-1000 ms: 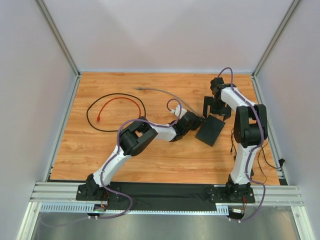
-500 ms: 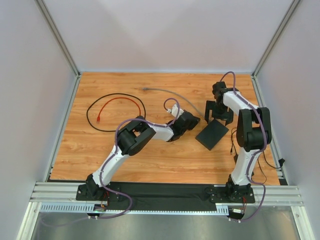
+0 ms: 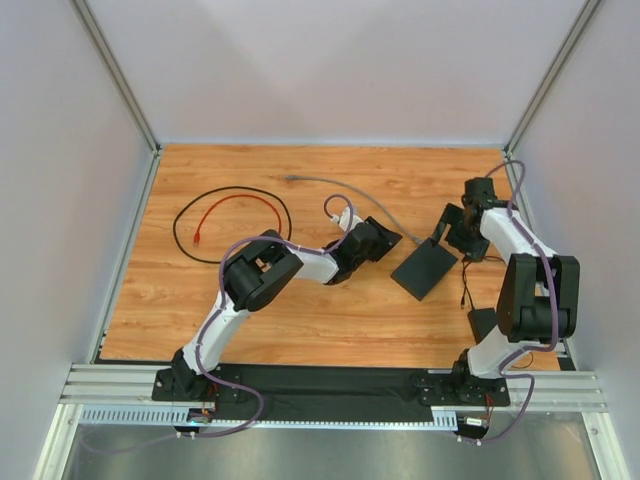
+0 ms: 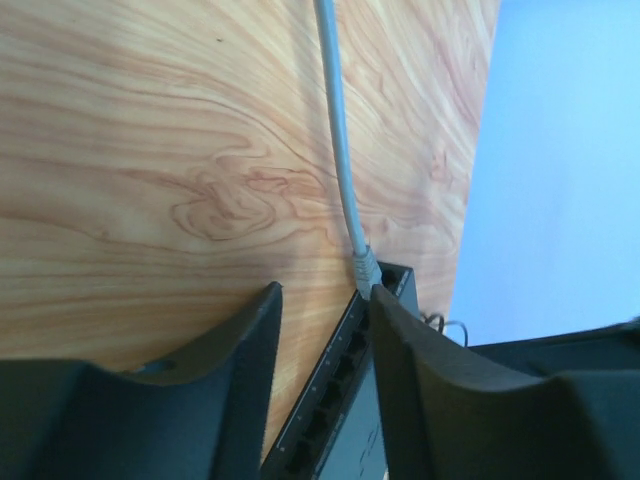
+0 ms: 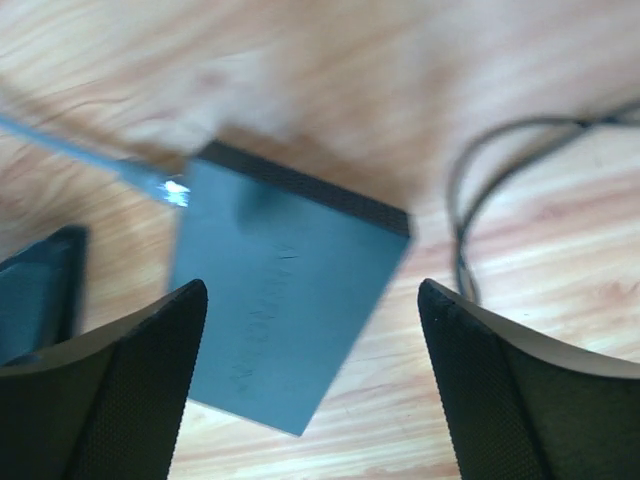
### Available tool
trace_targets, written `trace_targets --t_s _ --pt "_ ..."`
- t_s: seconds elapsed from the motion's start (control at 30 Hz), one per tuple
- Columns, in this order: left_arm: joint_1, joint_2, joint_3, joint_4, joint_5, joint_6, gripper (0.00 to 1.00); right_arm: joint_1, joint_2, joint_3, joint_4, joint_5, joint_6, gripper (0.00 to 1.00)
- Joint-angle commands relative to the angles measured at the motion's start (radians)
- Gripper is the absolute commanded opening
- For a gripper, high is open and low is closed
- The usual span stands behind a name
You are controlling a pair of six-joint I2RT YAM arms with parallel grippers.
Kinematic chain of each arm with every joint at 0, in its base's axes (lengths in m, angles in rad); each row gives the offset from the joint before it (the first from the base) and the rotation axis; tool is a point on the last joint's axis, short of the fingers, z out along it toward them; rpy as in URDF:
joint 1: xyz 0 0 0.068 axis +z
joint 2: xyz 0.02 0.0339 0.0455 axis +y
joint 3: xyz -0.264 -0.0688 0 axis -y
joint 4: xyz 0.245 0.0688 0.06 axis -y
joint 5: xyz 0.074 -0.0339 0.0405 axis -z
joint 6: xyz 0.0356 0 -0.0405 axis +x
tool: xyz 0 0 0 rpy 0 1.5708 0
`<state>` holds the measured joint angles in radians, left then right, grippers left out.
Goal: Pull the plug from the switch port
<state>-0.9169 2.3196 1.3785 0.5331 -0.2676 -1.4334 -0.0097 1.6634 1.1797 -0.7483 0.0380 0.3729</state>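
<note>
The switch (image 3: 424,268) lies flat on the wooden table, a thin black box; its row of ports (image 4: 335,385) faces my left gripper. A grey cable (image 3: 345,190) runs across the table, and its plug (image 4: 364,268) meets the far-end port; I cannot tell whether it is seated. My left gripper (image 3: 392,241) (image 4: 322,295) is open just short of the port side, with the plug beside its right fingertip (image 4: 385,305) and nothing held. My right gripper (image 3: 452,228) (image 5: 312,290) hovers open over the switch (image 5: 280,300), with the plug (image 5: 165,188) at the switch's far left corner.
A black cord loop (image 3: 200,235) with a red cable (image 3: 235,200) inside it lies at the left. At the right edge, a small black brick (image 3: 484,322) sits on a thin black cord (image 5: 470,200). White walls enclose the table on three sides.
My left gripper has opened from shut and drawn back slightly to the left. The right arm has swung to the right, off the switch's far edge. The switch turned and shifted a little.
</note>
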Motion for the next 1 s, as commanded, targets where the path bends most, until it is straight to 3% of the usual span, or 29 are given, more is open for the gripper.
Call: trace_targets --t_s 0.0,0.3,0.73,0.97 --pt "0.019 -0.054 -0.025 0.021 0.077 0.060 0.52 -0.073 -0.068 -0.128 0.107 -0.101 0.121 0.86" --pt "0.032 -0.066 -0.041 0.056 0.139 0.074 0.55 -0.121 -0.080 -0.223 0.230 -0.181 0.192 0.84" --pt "0.035 0.006 0.010 0.088 0.198 0.015 0.55 -0.113 0.150 0.078 0.156 -0.430 0.044 0.85" --pt "0.012 -0.011 0.020 -0.013 0.120 -0.035 0.57 -0.104 0.137 0.121 0.115 -0.319 0.040 0.85"
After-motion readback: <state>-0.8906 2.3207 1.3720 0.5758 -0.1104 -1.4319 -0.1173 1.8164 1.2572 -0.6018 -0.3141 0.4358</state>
